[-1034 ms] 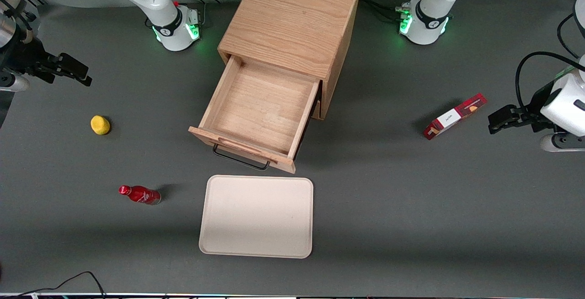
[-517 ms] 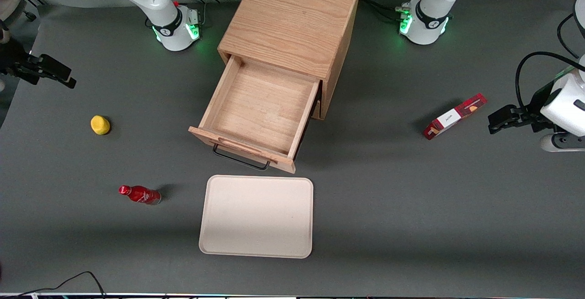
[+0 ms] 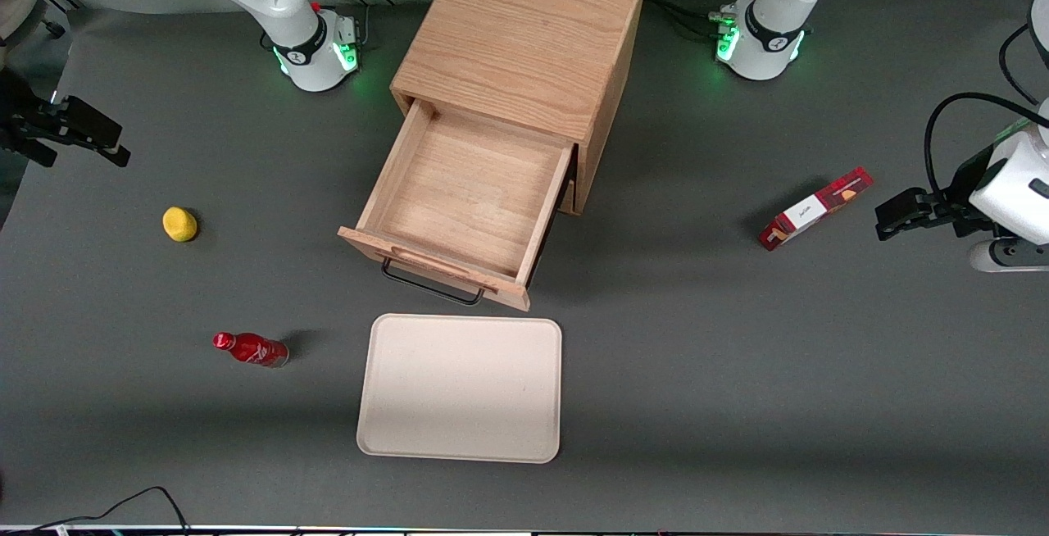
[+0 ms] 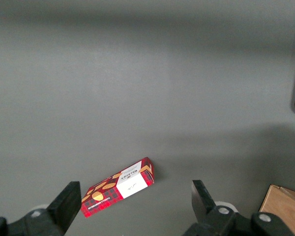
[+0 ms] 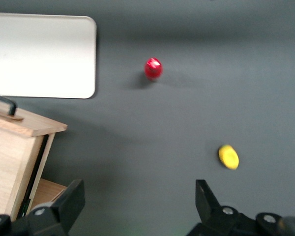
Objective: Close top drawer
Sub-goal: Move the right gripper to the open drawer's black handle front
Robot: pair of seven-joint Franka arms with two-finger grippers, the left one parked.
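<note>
The top drawer [image 3: 471,192] is a shallow light-oak box pulled well out of the wooden cabinet [image 3: 524,36], empty inside, with a black wire handle [image 3: 430,286] on its front. A corner of it shows in the right wrist view [image 5: 19,147]. My gripper [image 3: 102,138] hangs high at the working arm's end of the table, far from the drawer, above the table a little farther from the camera than the lemon. Its fingers are open and empty, seen wide apart in the right wrist view [image 5: 137,206].
A cream tray [image 3: 460,388] lies on the table just in front of the drawer. A yellow lemon [image 3: 179,224] and a red bottle [image 3: 250,348] lie toward the working arm's end. A red box [image 3: 814,208] lies toward the parked arm's end.
My gripper has moved sideways away from the cabinet toward the table's end, and risen slightly nearer the camera. The drawer and the other things have not moved.
</note>
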